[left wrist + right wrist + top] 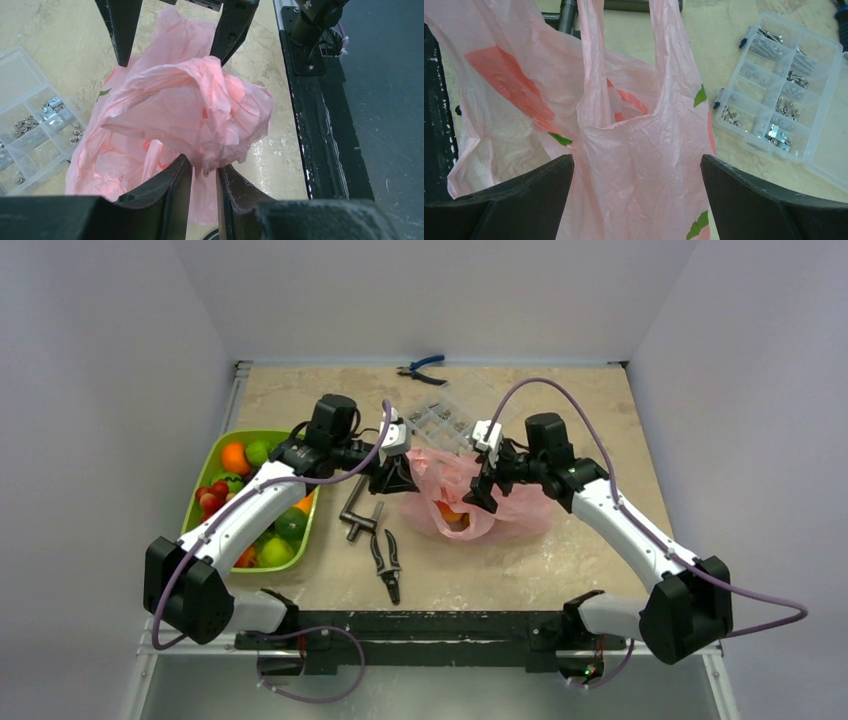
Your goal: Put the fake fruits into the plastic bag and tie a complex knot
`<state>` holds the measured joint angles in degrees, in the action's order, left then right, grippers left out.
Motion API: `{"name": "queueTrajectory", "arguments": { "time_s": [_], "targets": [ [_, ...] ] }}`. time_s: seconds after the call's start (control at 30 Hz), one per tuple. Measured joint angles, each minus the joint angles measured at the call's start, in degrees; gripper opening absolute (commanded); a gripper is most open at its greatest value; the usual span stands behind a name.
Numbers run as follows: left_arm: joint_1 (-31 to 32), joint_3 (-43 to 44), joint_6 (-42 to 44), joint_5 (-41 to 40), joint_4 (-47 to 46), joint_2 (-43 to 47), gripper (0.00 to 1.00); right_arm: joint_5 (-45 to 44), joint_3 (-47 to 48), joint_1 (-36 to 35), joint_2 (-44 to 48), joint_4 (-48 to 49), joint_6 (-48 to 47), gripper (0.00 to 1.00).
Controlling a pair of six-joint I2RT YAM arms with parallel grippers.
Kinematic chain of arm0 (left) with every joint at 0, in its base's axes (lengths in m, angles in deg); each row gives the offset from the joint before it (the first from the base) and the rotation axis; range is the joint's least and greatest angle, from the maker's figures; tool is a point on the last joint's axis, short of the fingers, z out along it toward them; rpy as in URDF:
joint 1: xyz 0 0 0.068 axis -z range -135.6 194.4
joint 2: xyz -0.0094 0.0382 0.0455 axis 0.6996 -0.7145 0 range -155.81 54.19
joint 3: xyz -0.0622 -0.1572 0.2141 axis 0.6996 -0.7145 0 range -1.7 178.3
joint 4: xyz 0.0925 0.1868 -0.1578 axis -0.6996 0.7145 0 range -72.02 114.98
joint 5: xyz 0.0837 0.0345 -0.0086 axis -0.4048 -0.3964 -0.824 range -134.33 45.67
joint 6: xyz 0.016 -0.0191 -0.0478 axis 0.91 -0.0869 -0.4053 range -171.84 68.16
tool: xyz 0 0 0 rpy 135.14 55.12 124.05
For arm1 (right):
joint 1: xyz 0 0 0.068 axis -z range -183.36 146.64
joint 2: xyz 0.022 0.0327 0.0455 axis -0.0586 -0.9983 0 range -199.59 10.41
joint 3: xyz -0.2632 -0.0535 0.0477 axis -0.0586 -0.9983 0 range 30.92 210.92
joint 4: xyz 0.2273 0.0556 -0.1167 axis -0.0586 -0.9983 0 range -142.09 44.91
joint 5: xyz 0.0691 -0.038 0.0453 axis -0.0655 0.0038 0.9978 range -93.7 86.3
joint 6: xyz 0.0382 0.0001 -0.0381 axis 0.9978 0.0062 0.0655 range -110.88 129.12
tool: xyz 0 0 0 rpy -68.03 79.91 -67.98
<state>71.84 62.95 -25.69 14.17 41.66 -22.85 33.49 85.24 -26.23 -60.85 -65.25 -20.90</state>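
Observation:
The pink plastic bag (pixel 480 502) lies mid-table between both arms, an orange fake fruit (pixel 450 512) showing through its film. More fake fruits (pixel 235 458) fill the lime-green tray (pixel 200 485) on the left. My left gripper (pixel 205 170) is open by a narrow gap, and a crumpled bunch of the bag (pixel 190 110) rests at its fingertips. My right gripper (pixel 637 170) stands wide open astride the bag (pixel 639 150), just below its two handle loops (pixel 591 75). No knot is in view.
A clear parts box (pixel 445 418) of screws and nuts sits behind the bag. Blue-handled pliers (pixel 420 368) lie at the far edge. A dark metal tool (pixel 357 508) and black pliers (pixel 388 562) lie left of the bag. The black rail (pixel 310 125) borders the table's near edge.

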Motion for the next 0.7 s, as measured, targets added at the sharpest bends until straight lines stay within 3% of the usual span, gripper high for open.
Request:
{"name": "queueTrajectory", "arguments": {
  "time_s": [0.2,0.3,0.33,0.4,0.47,0.7],
  "targets": [
    [0.00,0.00,0.00,0.17,-0.02,0.00,0.29,-0.07,1.20,-0.63,-0.26,-2.36,-1.95,0.99],
    [0.00,0.00,0.00,0.31,-0.02,0.00,0.25,-1.31,2.08,-1.79,-2.05,-2.71,-3.13,0.99],
    [0.00,0.00,0.02,0.35,-0.02,0.00,0.23,-1.95,2.16,-2.19,-2.69,-2.67,-3.39,0.95],
    [0.00,0.00,0.02,0.46,0.02,0.00,0.21,-3.23,2.16,-2.93,-4.22,-2.69,-3.78,0.67],
    [-0.02,0.00,0.02,0.55,0.09,0.02,0.23,-3.74,2.19,-3.37,-5.29,-2.75,-4.37,0.48],
    [-6.27,0.59,-0.11,2.36,2.01,0.35,0.62,-4.20,2.23,-2.91,-2.58,-2.23,-3.26,0.03]
  ]
}}
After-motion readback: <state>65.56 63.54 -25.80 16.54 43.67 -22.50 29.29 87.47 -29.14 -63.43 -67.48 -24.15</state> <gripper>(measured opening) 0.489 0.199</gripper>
